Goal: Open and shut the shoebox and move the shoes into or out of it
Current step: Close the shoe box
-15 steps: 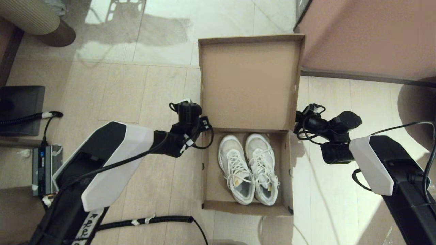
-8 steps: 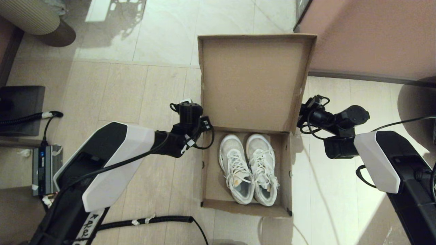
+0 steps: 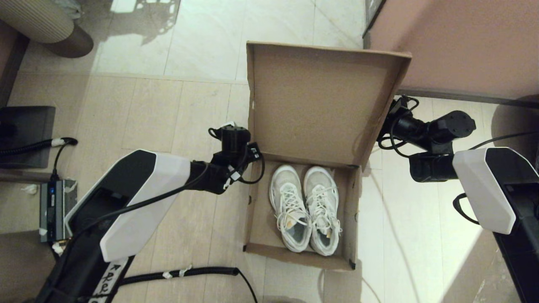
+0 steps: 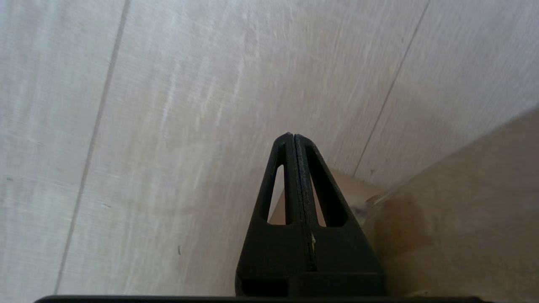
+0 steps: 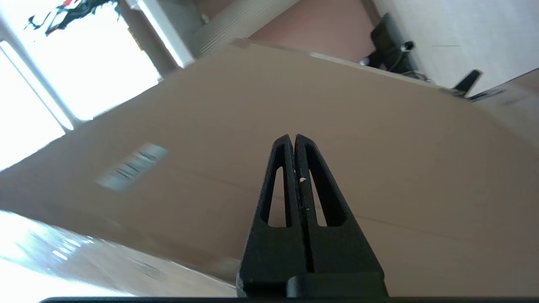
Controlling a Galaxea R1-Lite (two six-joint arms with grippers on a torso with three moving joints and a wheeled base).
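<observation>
The brown cardboard shoebox [image 3: 257, 219] sits on the floor, its hinged lid [image 3: 313, 101] raised and tilted. Two white lace-up sneakers [image 3: 305, 208] lie side by side inside it. My right gripper [image 5: 293, 136] is shut with nothing in it, its tips pressed under the lid's outer face [image 5: 379, 139], beneath the lid's right edge in the head view. A white label [image 5: 130, 166] shows on that face. My left gripper [image 4: 291, 135] is shut and empty, hanging over the floor just left of the box's back left corner [image 4: 463, 202].
A large pinkish-brown cabinet [image 3: 463, 42] stands right behind the lid at the back right. A dark box [image 3: 25, 134], a power unit [image 3: 54, 208] and cables [image 3: 177, 273] lie on the floor at the left. A ribbed beige object [image 3: 42, 21] is at the back left.
My right gripper has moved up and away to the back right, lifting the lid's right side higher. The box has shifted and turned slightly. The left arm has held still.
</observation>
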